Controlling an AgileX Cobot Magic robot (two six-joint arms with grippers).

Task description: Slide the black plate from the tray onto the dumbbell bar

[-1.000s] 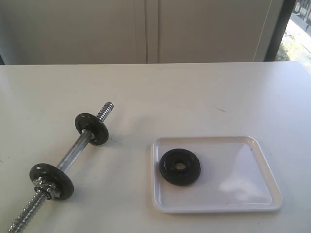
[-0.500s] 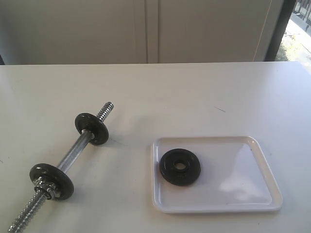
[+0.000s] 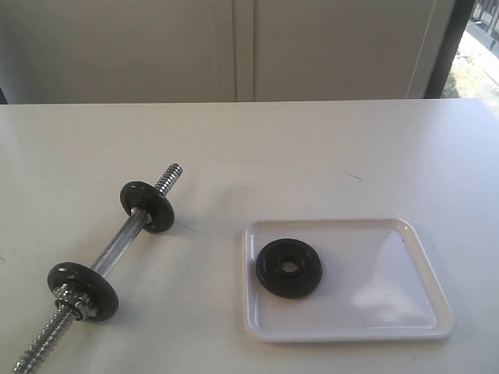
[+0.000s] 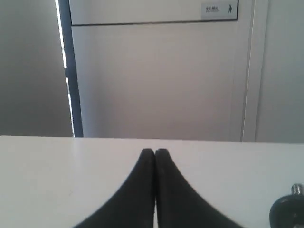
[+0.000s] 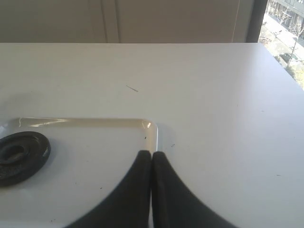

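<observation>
The black plate (image 3: 288,267) lies flat in the left half of the white tray (image 3: 390,312); the right wrist view shows the same black plate (image 5: 19,156) and the tray (image 5: 95,124). The dumbbell bar (image 3: 121,238) lies diagonally on the table at the left, with two black discs (image 3: 146,206) (image 3: 82,290) on it. A disc edge (image 4: 287,214) shows in the left wrist view. Neither arm appears in the exterior view. My left gripper (image 4: 155,152) is shut and empty above the table. My right gripper (image 5: 151,154) is shut and empty over the tray's right rim.
The white table (image 3: 312,156) runs back to a pale cabinet wall (image 3: 234,47). A window (image 3: 479,54) stands at the far right. A small dark mark (image 3: 352,175) lies on the table behind the tray.
</observation>
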